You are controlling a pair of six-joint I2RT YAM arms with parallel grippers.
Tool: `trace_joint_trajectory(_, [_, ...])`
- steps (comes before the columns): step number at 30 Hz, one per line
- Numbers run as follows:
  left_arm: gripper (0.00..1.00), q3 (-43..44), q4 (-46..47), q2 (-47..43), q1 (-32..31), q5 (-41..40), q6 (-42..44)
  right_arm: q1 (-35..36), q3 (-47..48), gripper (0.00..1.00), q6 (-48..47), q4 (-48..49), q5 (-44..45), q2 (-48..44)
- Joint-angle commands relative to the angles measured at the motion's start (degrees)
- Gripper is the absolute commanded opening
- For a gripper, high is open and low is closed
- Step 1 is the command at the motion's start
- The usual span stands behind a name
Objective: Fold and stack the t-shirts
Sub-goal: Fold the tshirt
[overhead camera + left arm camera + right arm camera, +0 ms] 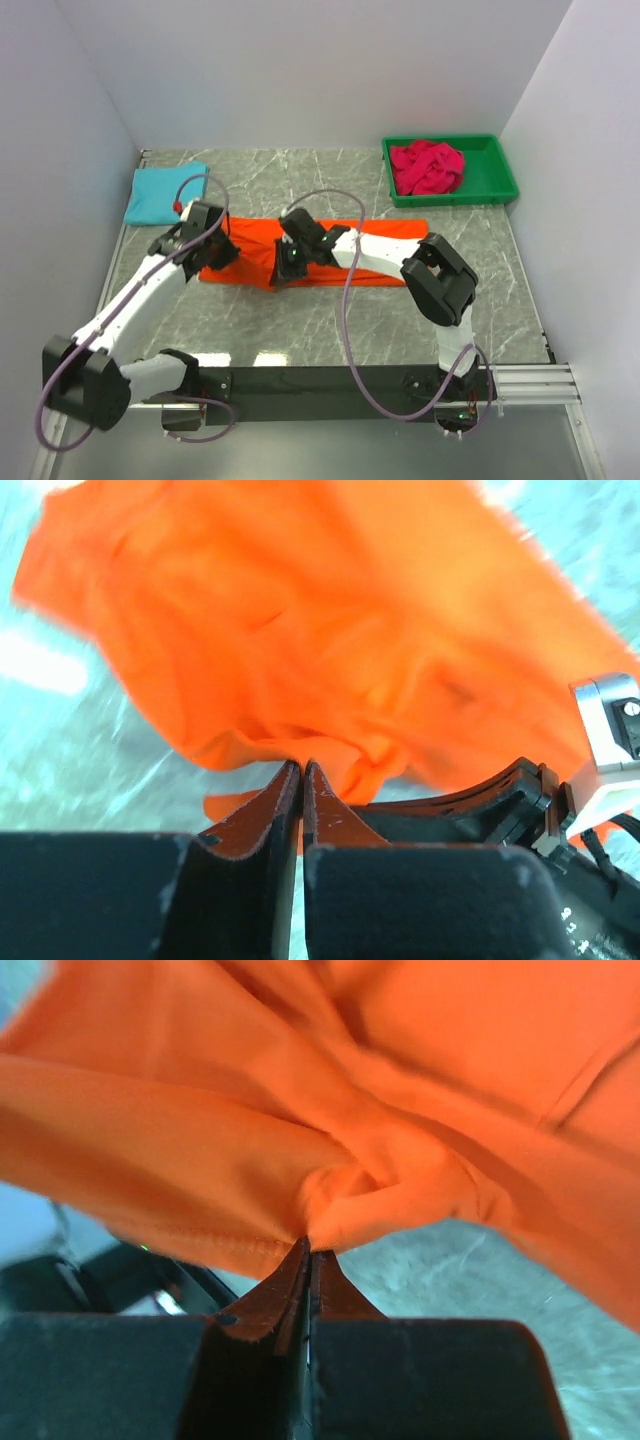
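- while we read the table [300, 320] from its left side, the blue shirt [165, 193] comes first. it is folded flat in the far left corner, right beside our left arm, likely set there as the base of the stack.
- our left gripper [222, 250] sits at the left end of the orange shirt [255, 238]. in its wrist view the fingers [270, 810] are pressed nearly together with the shirt's near hem at their tips, so we judge it clamped on the cloth.
- the orange shirt lies as a long band across the middle of the table. we judge it partly folded, with both grips taken on its near edge so that edge can be carried over evenly.
- our right gripper [285, 272] pinches the same near edge further right, around mid-length. its wrist view shows the fingers clenched tight, with the cloth gathered into wrinkles right at their tips and fanning away above them.
- the pink shirt [427, 167] is bunched in the green bin [490, 160] at the far right, probably waiting its turn.
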Motion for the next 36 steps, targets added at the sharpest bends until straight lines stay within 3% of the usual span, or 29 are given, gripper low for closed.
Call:
trace_joint_trajectory(1, [0.1, 6.97, 1.41, 5.86, -0.12, -2.14, 6.47, -3.6, 5.2, 0.0, -1.25, -2.44, 0.62, -3.07])
trace_joint_trajectory(7, [0.1, 15.42, 2.73, 15.9, 0.24, -5.39, 10.26, -9.04, 10.12, 0.0, -1.6, -3.84, -3.78, 0.27])
trace_joint_trajectory(18, [0.11, 20.0, 8.0, 26.71, 3.93, -3.11, 12.82, -14.5, 20.23, 0.0, -3.71, -7.62, -7.82, 9.5])
trace_joint_trajectory(27, [0.12, 19.74, 10.81, 29.88, 4.72, -1.09, 13.43, -15.47, 20.41, 0.05, -4.15, -7.36, -9.32, 12.76])
trace_joint_trajectory(33, [0.13, 18.52, 13.53, 30.32, 4.98, -1.61, 12.73, -15.74, 18.39, 0.08, -3.71, -4.2, -4.5, 11.0])
trace_joint_trajectory(35, [0.18, 18.07, 15.2, 30.67, 5.25, -1.44, 12.55, -15.91, 18.65, 0.08, -3.63, -3.76, -3.43, 11.0])
trace_joint_trajectory(36, [0.24, 17.98, 15.56, 31.28, 5.25, -1.35, 12.55, -16.0, 18.74, 0.18, -3.71, -3.58, -2.91, 11.09])
